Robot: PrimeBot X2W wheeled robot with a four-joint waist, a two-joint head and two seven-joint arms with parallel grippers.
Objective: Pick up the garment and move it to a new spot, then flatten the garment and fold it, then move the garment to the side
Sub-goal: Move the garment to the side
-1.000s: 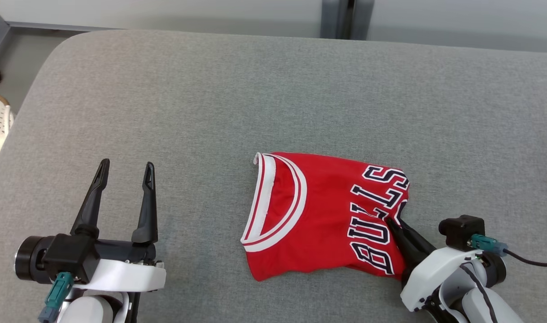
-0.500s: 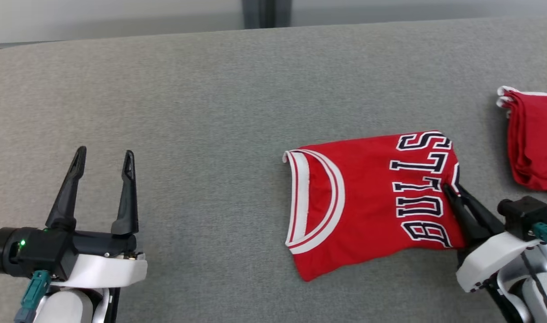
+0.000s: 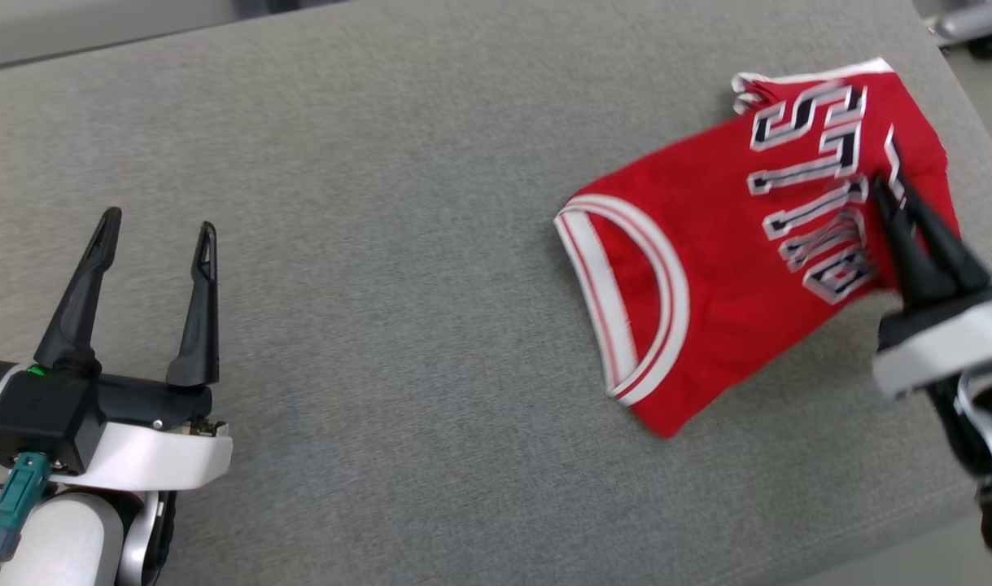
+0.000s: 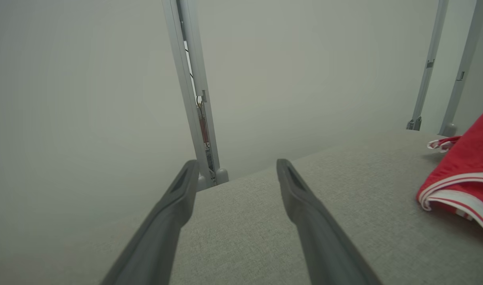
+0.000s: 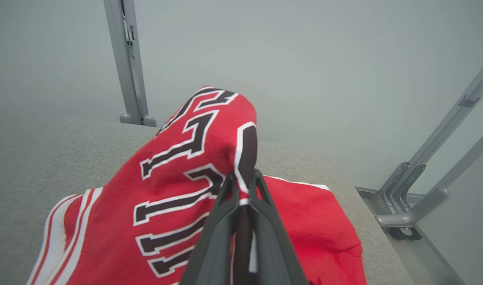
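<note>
Garment (image 3: 707, 268) is held up over the table (image 3: 382, 244), far right, by the right corner. Right claw (image 3: 888, 185) is at its right end, cloth pinched between the fingers. Another cloth piece (image 5: 316, 213) lies on the table under that end. Left claw (image 3: 159, 220) is near-left over the table, well apart from the garment. Frame post (image 4: 193, 99) stands behind the far edge.

Soft, even light with faint shadows; the head view smears with motion blur toward its right side.

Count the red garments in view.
2: the lettered jersey, pinched by the right gripper, and a red pile partly hidden under it; more may lie beneath.
</note>
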